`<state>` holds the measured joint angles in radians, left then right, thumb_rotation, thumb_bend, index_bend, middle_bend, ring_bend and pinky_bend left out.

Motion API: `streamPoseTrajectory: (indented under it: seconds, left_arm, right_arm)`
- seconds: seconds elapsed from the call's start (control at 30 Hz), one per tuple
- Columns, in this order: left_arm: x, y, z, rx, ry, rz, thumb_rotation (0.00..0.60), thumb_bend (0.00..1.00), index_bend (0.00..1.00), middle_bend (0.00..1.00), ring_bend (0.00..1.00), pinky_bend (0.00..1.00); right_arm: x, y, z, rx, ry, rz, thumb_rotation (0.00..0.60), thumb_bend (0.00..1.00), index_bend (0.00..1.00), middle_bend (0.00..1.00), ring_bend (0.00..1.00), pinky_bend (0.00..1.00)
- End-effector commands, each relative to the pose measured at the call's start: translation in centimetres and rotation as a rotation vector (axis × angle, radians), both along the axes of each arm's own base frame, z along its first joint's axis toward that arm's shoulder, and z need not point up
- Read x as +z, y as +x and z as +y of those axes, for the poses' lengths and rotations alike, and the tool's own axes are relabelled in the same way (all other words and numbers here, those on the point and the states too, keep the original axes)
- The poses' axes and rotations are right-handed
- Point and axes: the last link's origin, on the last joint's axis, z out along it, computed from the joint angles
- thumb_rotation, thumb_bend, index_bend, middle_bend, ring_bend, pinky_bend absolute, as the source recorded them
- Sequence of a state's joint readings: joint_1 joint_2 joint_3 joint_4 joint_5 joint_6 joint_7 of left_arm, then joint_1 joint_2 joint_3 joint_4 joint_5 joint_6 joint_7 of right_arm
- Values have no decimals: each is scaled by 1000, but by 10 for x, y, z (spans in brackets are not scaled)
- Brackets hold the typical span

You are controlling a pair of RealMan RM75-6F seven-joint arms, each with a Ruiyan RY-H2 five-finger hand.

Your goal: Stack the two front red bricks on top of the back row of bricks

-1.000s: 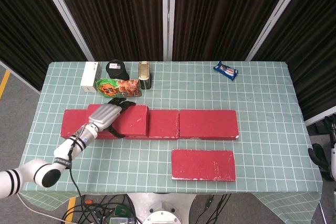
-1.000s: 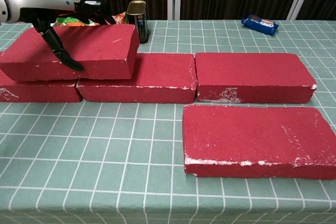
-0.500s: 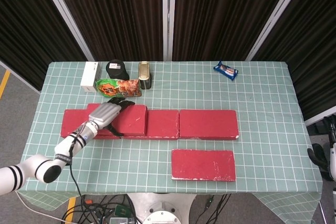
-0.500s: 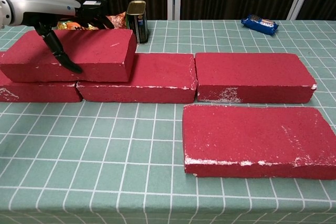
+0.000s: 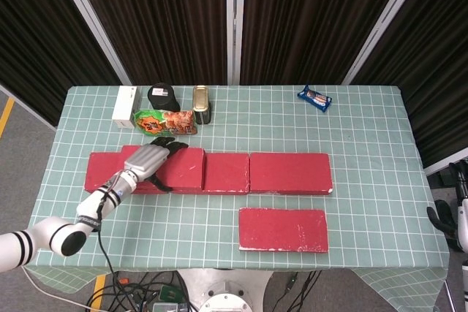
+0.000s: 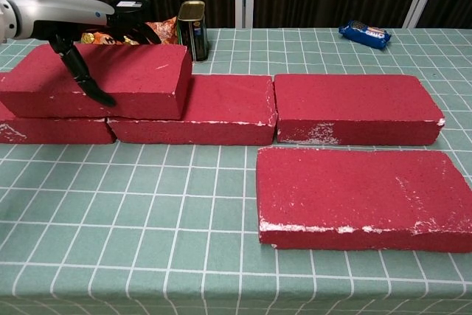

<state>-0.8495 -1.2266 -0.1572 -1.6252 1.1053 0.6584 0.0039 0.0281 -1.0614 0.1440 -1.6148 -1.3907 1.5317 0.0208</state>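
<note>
Left hand (image 6: 70, 23) grips the upper brick (image 6: 103, 79), fingers (image 6: 92, 88) clasping its near face, atop the back row (image 6: 221, 108) at frame left. Recommend confirming it sits flat before release. Second front brick (image 6: 361, 193) lies lower right, untouched.

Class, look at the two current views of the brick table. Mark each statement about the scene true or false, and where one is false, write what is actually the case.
1. One red brick lies on top of the back row. True: the stacked brick rests on the back row at its left end.
2. The left hand holds the stacked brick. True: the left hand grips it across the top.
3. Both front bricks are already stacked. False: one front brick lies flat on the table.
4. The blue snack packet sits between the bricks. False: the blue packet lies at the far right of the table, apart from them.
5. The tin can lies on its side. False: the tin can stands upright behind the back row.
</note>
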Motion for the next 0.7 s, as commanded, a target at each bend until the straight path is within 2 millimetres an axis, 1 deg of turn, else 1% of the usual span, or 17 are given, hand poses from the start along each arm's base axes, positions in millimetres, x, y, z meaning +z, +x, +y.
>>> streamPoseTrajectory:
  seconds: [0.03,0.2,0.47,0.7]
  left_arm:
    - [-1,-1,1,5,0,3,600,34,109,187,0,16]
    - [-4,-2,0,10,-3,15,600,35,109,193,0,19]
    - [-3,5,1,-1,14,29,600,34,105,193,0,20]
    - [-7,2,0,14,6,39,600,35,105,194,0,20]
  right_arm:
    - [-1,0,0,-1,2,0,600,200,0,0,0,0]
    - [-1,-2,0,-6,1,0,600,200,0,0,0,0]
    - [-2,-4,-1,-9,6,-5,600,200,0,0,0,0]
    - [-2,-5,0,-12,6,-5,600,201,0,0,0,0]
